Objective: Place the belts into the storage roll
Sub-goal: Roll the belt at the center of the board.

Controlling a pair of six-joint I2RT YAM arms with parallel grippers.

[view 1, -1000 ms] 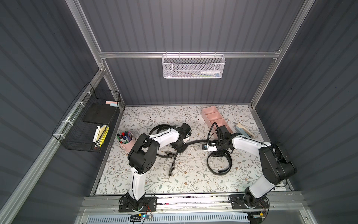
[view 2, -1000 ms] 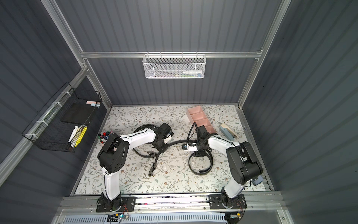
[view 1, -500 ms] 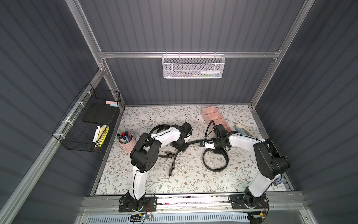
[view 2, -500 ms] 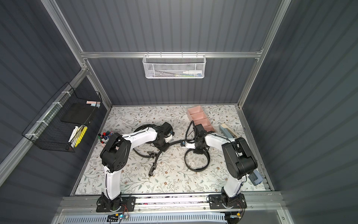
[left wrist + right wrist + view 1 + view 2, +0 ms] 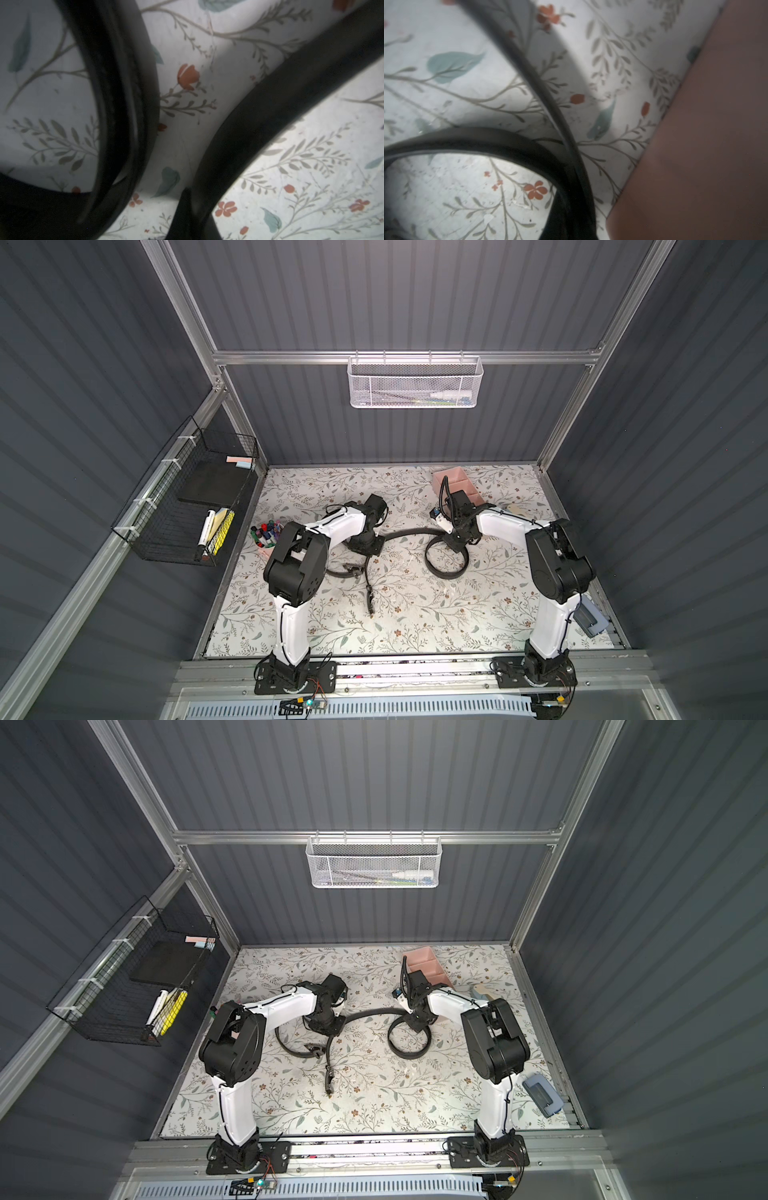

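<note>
Near the front of the table (image 5: 419, 626) the long belt (image 5: 405, 533) trails its buckle end loose. Just beyond, both sets of jaws have snapped shut within the last second: the left gripper (image 5: 367, 548) pinches that strap beside the second belt (image 5: 345, 571) curled under its arm, and the right gripper (image 5: 457, 541) clamps where the strap closes into a loop, which has been dragged farther back. Behind the right wrist, the storage roll (image 5: 452, 477) shows only bare compartments, so nothing's stowed yet, though I'd judge two holds on one belt make coiling possible.
</note>
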